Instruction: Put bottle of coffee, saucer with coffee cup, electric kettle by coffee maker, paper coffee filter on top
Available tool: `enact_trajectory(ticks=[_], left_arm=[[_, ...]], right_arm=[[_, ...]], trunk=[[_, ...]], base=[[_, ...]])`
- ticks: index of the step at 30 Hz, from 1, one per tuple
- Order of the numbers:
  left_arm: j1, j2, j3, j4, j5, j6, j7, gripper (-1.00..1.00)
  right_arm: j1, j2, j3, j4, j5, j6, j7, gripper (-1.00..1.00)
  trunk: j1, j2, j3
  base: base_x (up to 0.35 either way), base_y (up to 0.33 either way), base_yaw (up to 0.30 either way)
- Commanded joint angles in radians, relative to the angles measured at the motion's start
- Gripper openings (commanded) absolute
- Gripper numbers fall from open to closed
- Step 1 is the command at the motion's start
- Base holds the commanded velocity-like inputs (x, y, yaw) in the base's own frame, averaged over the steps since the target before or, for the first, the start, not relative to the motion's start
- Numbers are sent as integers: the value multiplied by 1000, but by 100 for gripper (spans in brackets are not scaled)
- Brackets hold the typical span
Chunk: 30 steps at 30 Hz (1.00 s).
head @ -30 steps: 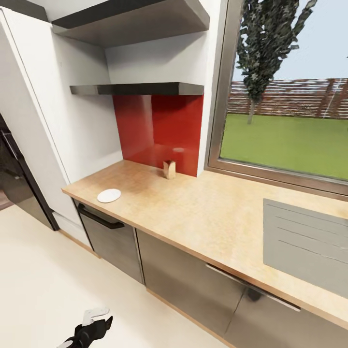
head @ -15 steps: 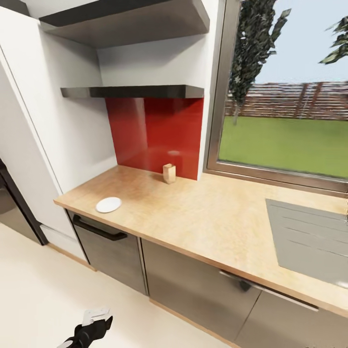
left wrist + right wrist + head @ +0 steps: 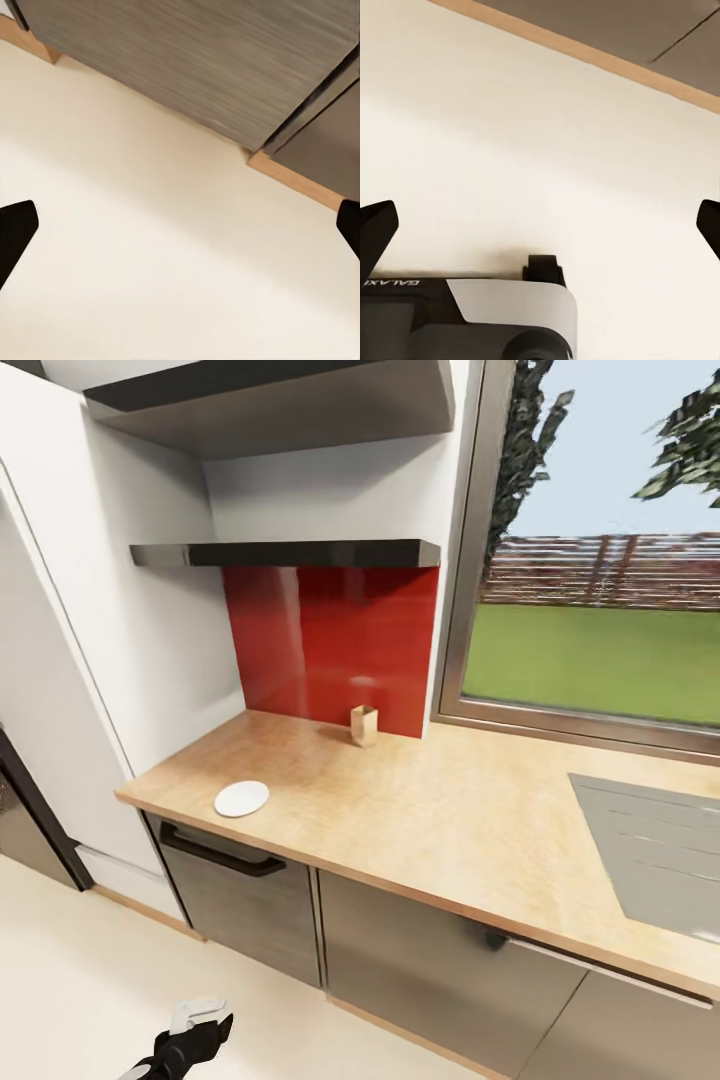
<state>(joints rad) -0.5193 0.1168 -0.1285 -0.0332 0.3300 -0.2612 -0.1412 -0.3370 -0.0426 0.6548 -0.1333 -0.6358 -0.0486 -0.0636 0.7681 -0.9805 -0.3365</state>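
We have a wide bare stretch of bench (image 3: 440, 810) open across the middle, toward 12 o'clock. On it, a white saucer (image 3: 241, 798) lies near the front edge at 10 o'clock, and a small tan box (image 3: 364, 725) stands against the red back panel (image 3: 330, 645) at 11 o'clock. A dark shelf (image 3: 285, 553) overhangs that corner, limiting headroom. The grey sink panel (image 3: 650, 855) occupies 2 o'clock.

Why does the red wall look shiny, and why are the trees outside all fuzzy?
Head view: the red wall is glossy, mirroring a pale patch above the small box, and the trees past the window render blotchy and jagged. Left wrist view: the cabinet front looks streaky, the floor unevenly lit, without hard shadows.
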Motion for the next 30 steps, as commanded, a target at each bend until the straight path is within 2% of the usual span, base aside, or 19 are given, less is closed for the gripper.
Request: enact_trajectory(ticks=[1,21,30], left_arm=[[-1,0,-8,1,11,-3,-4,100],[-1,1,-8,1,11,-3,-4,100],[-1,1,-8,1,11,-3,-4,100]], right_arm=[[0,0,9,0,-8,-2,-4,100],[0,3,9,0,-8,-2,-5,100],[0,6,9,0,-8,-2,-4,100]], trunk=[[0,-1,-1],[0,-1,-1],[0,-1,4]], base=[[85,332,-7],[84,333,-2],[92,333,-168]])
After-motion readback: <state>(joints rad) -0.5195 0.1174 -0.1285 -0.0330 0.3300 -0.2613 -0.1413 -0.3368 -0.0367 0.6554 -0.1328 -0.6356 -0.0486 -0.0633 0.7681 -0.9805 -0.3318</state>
